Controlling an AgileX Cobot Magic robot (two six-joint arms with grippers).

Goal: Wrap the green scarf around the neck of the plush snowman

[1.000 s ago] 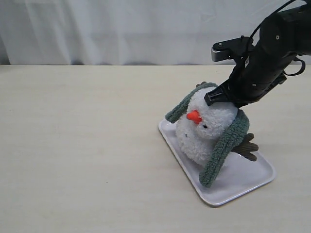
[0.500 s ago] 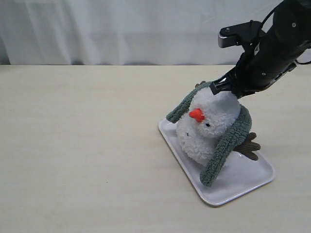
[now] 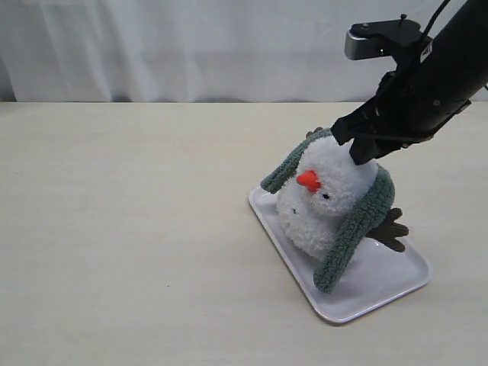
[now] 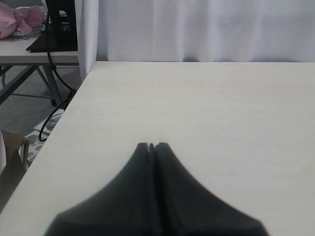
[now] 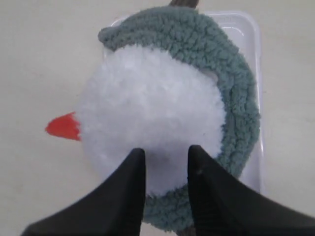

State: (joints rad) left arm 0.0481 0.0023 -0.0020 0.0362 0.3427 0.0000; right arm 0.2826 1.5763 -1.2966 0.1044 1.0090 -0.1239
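Right fingers (image 5: 129, 183): we see them parted by a narrow gap and gripping nothing, at the top of the snowman's (image 3: 324, 206) head; we cannot tell whether they touch it.
Left fingers (image 4: 143, 169): pressed together, empty, over bare table (image 3: 130, 229).
Snowman: on the white tray (image 3: 385, 290), right of the table's middle, leaning, with its orange nose (image 3: 308, 181) pointing left.
Scarf (image 3: 357, 221): draped behind the head, with one end hanging down the near right side to the tray and the other down the far left.
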